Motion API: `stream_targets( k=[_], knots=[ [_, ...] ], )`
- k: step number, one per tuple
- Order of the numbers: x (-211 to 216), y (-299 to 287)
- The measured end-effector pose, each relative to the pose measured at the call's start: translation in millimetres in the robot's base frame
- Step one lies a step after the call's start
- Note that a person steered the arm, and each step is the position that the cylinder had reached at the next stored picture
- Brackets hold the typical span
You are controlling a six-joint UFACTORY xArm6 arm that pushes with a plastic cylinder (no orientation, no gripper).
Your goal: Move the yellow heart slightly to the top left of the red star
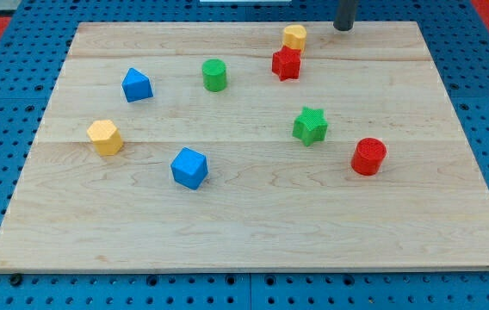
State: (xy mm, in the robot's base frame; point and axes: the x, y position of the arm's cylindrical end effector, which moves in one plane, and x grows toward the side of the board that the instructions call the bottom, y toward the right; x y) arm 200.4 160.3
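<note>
Yellow heart (294, 36) is sitting near the counter (227, 232) top edge, touching or nearly touching the red star (286, 64) from just above and a shade to the view's right, so it probably needs only a small leftward nudge. My tip (343, 27) is hanging at the top edge, to the right of the heart and clear of it, a sensible side for pushing left. No fingers on this rig, just a bare rod, so nothing is being pinched.

Board (244, 215) pale wood, smooth, visible grain. Green star (310, 126), red cylinder (368, 156) ribbed matt plastic. Rod dark, matt.
</note>
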Motion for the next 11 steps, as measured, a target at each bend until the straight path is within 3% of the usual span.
stream_targets(
  k=[3, 6, 11],
  knots=[
    [-1.5, -32.3],
    [39.8, -81.8],
    [20.3, -119.9]
  ],
)
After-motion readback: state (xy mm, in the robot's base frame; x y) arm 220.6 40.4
